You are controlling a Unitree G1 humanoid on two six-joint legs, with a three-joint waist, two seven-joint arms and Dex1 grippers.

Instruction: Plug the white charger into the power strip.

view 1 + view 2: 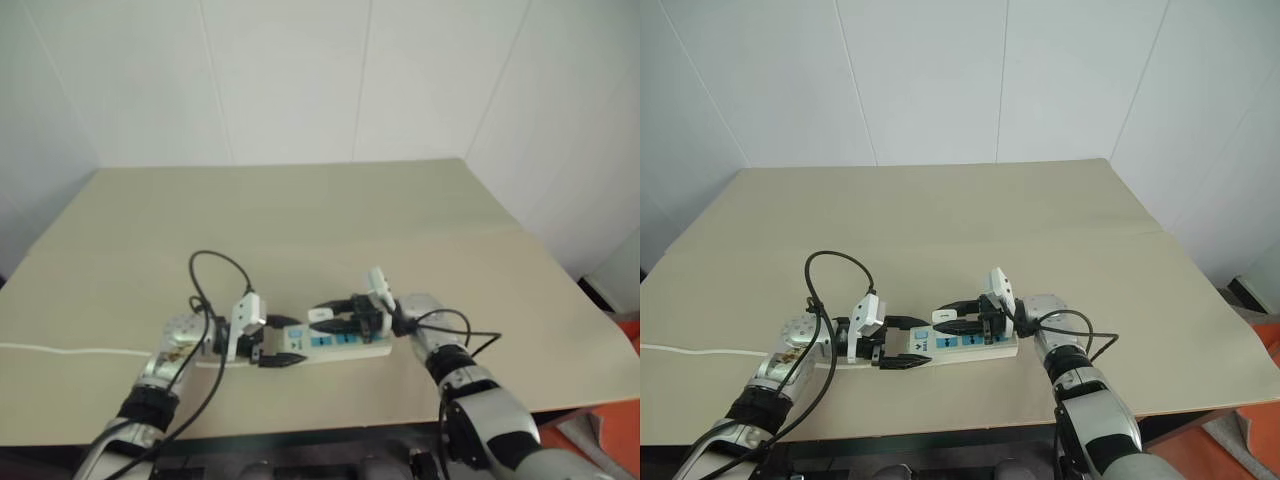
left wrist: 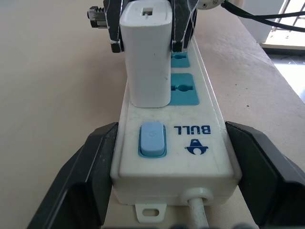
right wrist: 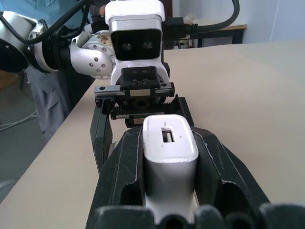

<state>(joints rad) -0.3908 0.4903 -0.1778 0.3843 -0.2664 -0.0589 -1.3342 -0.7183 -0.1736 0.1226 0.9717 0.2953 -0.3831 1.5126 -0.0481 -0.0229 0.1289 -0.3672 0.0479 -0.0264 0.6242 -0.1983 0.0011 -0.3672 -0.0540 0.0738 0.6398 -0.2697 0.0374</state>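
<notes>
The power strip (image 2: 190,157) lies flat near the table's front edge, with a blue switch and blue sockets. My left gripper (image 1: 285,342) straddles its cord end, one black finger (image 2: 90,167) pressed against each long side. The white charger (image 2: 147,52) stands upright on the socket nearest the switch. Its base meets the strip's face and its prongs are hidden. My right gripper (image 3: 169,138) comes in from the opposite end and is shut on the charger's sides.
The strip's thin white cord (image 1: 60,350) runs left along the tan table (image 1: 300,220). Black cables (image 1: 215,265) loop above my left wrist. Part of a person (image 3: 52,95) stands beyond the table's edge. The table's front edge lies just below both grippers.
</notes>
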